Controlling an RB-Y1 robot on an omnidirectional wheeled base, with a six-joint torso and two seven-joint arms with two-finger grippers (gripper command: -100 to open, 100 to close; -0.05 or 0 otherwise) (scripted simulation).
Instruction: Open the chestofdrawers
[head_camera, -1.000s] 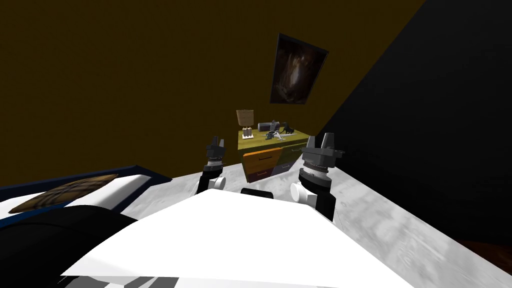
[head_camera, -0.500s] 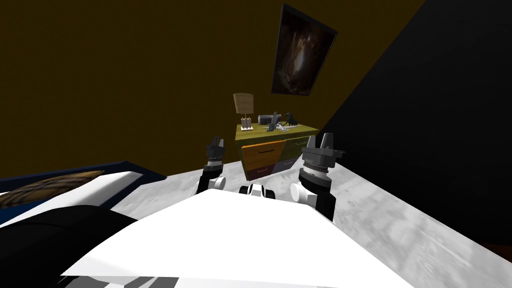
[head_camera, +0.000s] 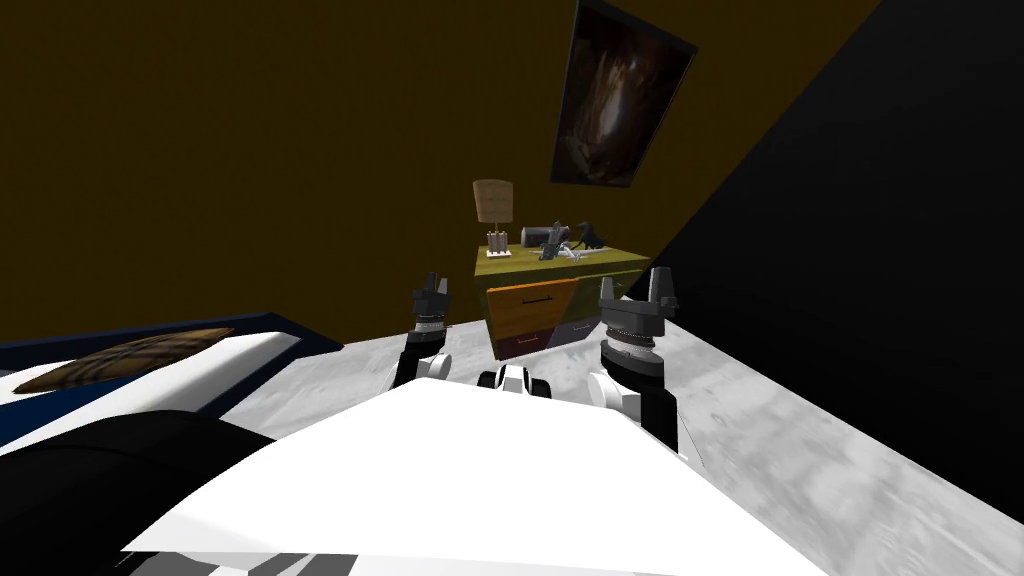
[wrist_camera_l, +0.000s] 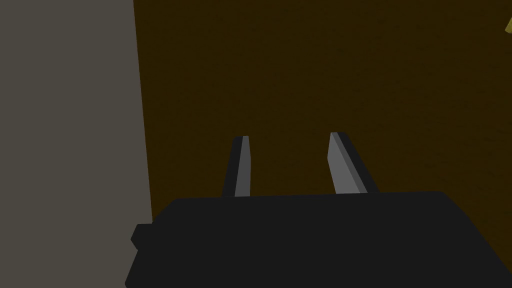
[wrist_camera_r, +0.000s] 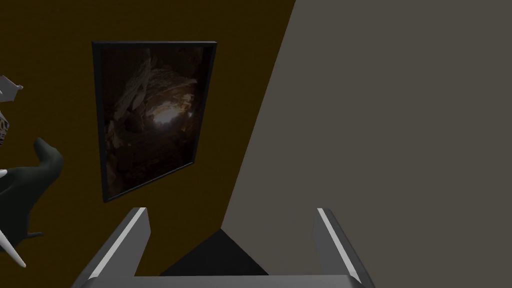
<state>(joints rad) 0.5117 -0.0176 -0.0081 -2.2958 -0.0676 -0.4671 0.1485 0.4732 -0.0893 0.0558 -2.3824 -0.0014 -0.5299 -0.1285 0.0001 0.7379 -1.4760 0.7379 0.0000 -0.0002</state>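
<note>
Chest of drawers stands ahead against the brown wall, near the corner and well apart from both grippers. Its coloured drawer fronts look shut, so we judge nothing done yet: approach, grasp and pull all remain. Our left gripper and right gripper are raised, fingers spread, holding nothing. We can read no writing or labels anywhere.

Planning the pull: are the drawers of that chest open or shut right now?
Shut, it seems: on the chest of drawers, the coloured fronts lie flush, none pulled out.
</note>
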